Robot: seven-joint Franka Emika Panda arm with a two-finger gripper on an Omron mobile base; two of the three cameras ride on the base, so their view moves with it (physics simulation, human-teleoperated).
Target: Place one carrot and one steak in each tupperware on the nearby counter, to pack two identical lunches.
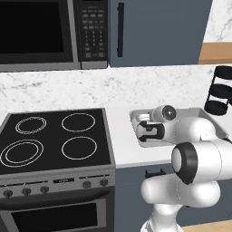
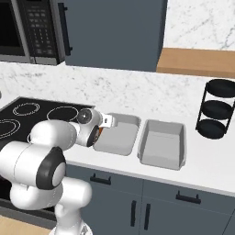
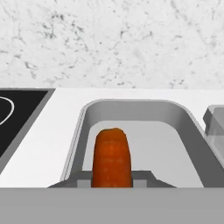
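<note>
The gripper (image 3: 111, 181) is clamping a stubby orange carrot (image 3: 111, 155), round-tipped, over the left of two light-grey tupperware trays (image 2: 117, 149) (image 2: 163, 158) sitting side by side on the white counter (image 2: 206, 170).

Marble backsplash (image 2: 137, 92), blue-grey cabinet (image 2: 114, 32), black cooktop (image 1: 50, 136), microwave (image 1: 41, 31), black tiered rack (image 2: 216, 109).

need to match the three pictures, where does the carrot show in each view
Left base view: I cannot make out the carrot; the hand hangs over the left tray.
Right base view: a small orange spot at the hand, at the left tray's near-left edge.
Hand view: bottom centre, upright, over that tray.
Shared landmark: the black stove.
</note>
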